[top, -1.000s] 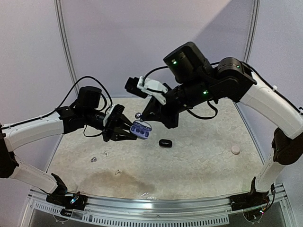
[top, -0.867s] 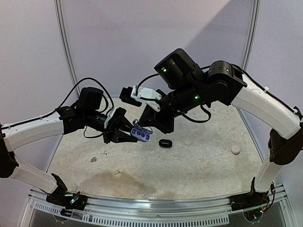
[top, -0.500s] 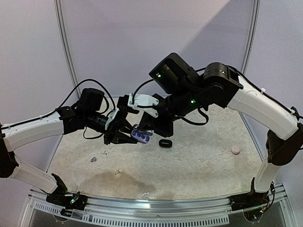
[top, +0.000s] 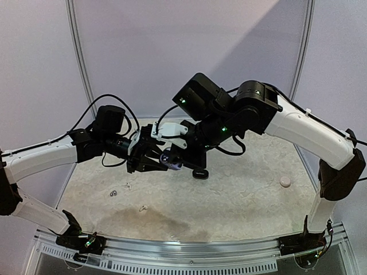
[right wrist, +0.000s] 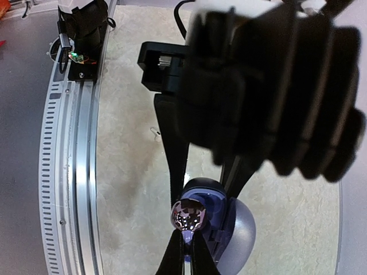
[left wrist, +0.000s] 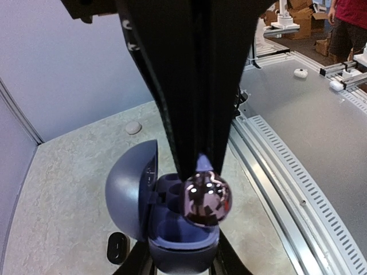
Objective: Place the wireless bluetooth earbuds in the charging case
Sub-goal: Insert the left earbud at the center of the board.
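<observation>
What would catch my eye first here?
Mid-air at the centre, the right gripper pinches a shiny silvery earbud just over an open bluish charging case held up by the left gripper. Below them, a small black oval object lies on the pale table.

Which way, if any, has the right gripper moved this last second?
Yes. From above, the right gripper with its earbud has come down relative to the black oval object on the table, reaching the open charging case.
</observation>
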Robot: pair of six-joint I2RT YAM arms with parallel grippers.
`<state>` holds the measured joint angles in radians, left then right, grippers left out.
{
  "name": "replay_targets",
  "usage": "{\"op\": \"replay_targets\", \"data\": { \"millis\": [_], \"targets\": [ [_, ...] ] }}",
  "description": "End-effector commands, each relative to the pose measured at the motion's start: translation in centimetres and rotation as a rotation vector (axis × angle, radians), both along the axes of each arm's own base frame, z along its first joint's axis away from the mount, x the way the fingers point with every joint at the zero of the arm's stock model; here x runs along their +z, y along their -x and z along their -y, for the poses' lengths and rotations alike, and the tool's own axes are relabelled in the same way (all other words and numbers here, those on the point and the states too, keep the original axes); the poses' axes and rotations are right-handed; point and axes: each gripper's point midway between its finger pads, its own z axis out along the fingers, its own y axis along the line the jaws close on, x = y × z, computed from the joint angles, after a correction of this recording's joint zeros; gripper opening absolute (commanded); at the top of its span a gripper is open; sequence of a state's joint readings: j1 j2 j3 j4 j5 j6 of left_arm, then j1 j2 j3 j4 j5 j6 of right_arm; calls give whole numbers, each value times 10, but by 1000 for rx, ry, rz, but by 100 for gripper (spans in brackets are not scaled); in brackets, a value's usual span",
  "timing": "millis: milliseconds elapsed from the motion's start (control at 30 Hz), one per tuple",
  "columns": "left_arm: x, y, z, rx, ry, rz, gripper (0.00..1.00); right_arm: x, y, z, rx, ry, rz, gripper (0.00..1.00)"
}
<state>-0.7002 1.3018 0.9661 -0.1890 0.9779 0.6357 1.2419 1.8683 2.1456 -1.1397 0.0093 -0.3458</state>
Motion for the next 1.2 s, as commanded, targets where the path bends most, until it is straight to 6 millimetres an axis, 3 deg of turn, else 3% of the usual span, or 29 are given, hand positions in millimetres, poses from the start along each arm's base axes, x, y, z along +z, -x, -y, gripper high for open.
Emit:
{"op": "replay_targets", "data": {
  "millis": [0, 467, 700, 833, 1067, 1167],
  "targets": [
    [2, 8, -2, -28, 6, 24, 0, 4, -9, -2, -28, -7, 55, 0],
    [5, 1, -1, 8, 11, 25, 0, -8, -3, -3, 12, 24, 32, 0],
    [6, 1, -2, 14, 12, 37, 0, -23, -9, 1, -12, 89, 45, 0],
    [6, 1, -1, 9, 17, 37, 0, -19, -16, -3, -34, 80, 69, 0],
    [7, 0, -1, 13, 17, 33, 0, -19, -21, -8, -49, 72, 90, 13],
    [6, 1, -1, 12, 18, 27, 0, -17, -22, -8, -50, 70, 97, 13]
  ]
}}
